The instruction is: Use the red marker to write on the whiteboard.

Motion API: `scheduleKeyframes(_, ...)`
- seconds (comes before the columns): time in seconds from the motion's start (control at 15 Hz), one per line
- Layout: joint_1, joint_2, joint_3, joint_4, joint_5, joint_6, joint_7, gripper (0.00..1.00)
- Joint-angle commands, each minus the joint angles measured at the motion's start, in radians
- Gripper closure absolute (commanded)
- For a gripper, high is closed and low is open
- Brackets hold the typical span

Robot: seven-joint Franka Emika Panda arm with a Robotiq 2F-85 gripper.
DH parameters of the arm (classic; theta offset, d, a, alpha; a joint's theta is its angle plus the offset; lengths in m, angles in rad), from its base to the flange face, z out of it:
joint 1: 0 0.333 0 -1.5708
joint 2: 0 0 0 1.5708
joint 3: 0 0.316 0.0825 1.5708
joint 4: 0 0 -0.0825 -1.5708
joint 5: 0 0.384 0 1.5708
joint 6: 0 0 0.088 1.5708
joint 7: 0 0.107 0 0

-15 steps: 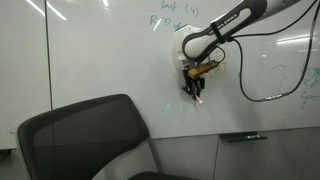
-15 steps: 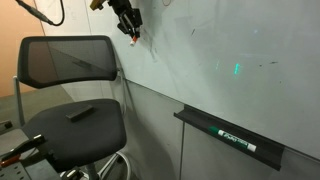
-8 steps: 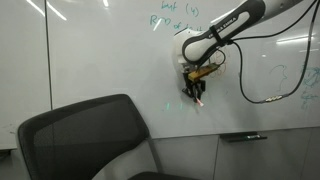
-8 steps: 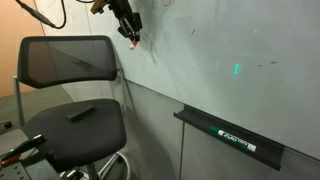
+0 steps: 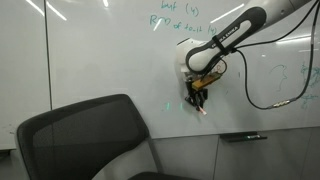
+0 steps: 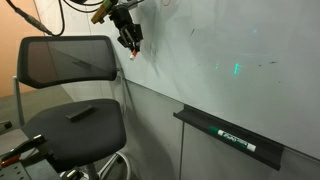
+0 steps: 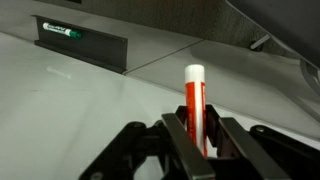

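1. The gripper point(image 5: 199, 98) hangs from the arm point(image 5: 236, 33) in front of the whiteboard point(image 5: 100, 50), well to the right of the board's vertical seam point(image 5: 49, 60) and above its lower edge.
2. Its two fingers point(image 7: 178, 128) are pinched on the red marker point(image 7: 194, 98). In the wrist view the marker stands upright between them, its pale end pointing away from the gripper.
3. In both exterior views the marker point(image 5: 203, 108) sticks out below the gripper, with its tip right at the glossy white surface. Whether the tip actually touches the board is hard to tell at this size.
4. In an exterior view the gripper point(image 6: 130, 38) and marker point(image 6: 134, 53) sit near the left edge of the whiteboard point(image 6: 220, 40), just right of the back of a chair point(image 6: 70, 65).
5. Green handwriting point(image 5: 175, 15) runs along the top edge of the board, above the arm.
6. A black cable point(image 5: 250, 85) loops down from the arm across the board, to the right of the gripper.
7. A narrow ledge point(image 6: 200, 121) runs along the lower edge of the board, well apart from the gripper. A white pen point(image 6: 238, 141) with a green label lies in it.
8. The wrist view shows the same ledge point(image 7: 100, 50) in its upper left corner, with the pen point(image 7: 60, 32) lying along it.
9. A small dark flat thing point(image 6: 80, 112) lies on the chair seat.
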State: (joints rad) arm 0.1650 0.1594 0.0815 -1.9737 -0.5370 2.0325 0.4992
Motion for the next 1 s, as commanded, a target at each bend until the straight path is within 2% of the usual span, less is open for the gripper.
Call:
scheduleKeyframes(0.0,-0.003,-0.05,-0.012,-0.086,-0.022,0.03,0.01,0.94)
scheduleKeyframes(0.47,0.006,-0.164,0.006,-0.191,-0.097,-0.027,0.125,0.94)
scheduleKeyframes(0.93,-0.011,-0.19,0.033,-0.152,-0.173,-0.1,0.188,0.94)
